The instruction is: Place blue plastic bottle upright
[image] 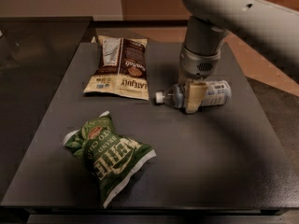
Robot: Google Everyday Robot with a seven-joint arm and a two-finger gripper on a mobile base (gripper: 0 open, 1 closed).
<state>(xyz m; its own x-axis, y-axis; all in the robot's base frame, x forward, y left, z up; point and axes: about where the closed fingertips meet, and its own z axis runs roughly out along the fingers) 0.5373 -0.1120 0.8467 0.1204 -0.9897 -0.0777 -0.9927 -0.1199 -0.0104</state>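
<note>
Blue plastic bottle point(216, 93) lies on its side on the dark desk point(210, 167), right of centre, and you will find it under the hand. Nearest you, a green snack bag point(110, 155) sits crumpled and puffed at the front left of the desk. It is closed, so its contents stay hidden. Its white lettering runs askew, and you can make out "BRAND" with what looks like "KETTLE" beside it, plus a small oval badge too small to read. Further back, well apart from that bag, the bottle points its white cap point(160, 97) to the left and its base to the right. A pale blue-white label wraps the body, but the print is too fine for you to read, and you cannot tell whether the clear body holds any liquid. The hand point(194, 98) comes straight down over the bottle's middle, between cap and label, and covers a strip of the body. You cannot tell whether it is clamped on the bottle or only set around it. Just beside the cap and reaching further back, a brown snack bag point(119, 66) lies flat and closed. A cream band along its near edge carries dark letters that seem to read "LATE JULY" upside down, and there is a white panel at its far left corner. Behind, the pale grey arm point(233, 13) rises from the hand toward the top right.
</note>
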